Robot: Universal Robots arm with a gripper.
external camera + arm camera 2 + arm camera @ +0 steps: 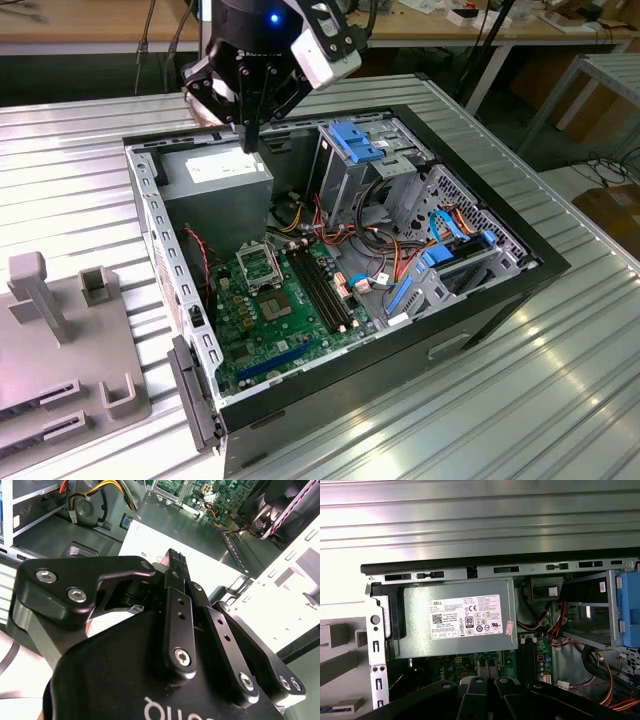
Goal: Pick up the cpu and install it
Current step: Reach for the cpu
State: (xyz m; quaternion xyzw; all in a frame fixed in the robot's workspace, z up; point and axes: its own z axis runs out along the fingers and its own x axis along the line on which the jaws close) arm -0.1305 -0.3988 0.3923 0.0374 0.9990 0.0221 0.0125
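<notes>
— Where is your gripper?
— Your gripper (250,138) hangs over the power supply (215,175), at eleven o'clock in the open case (420,362) in the exterior view. Its tip is near the supply's top.
— And the jaws?
— Clenched. In the second wrist view the fingers (178,615) run together to one point. Whether anything thin is pinched there, I cannot tell you.
— The cpu?
— I cannot place it for you. The socket (260,265) sits on the green board (300,335), toward six o'clock from your gripper and well apart from it. What lies in its frame is too small to tell.
— Around the case?
— A grey fixture (60,380) stands on the ribbed table (560,400), at eight o'clock of the case.
</notes>
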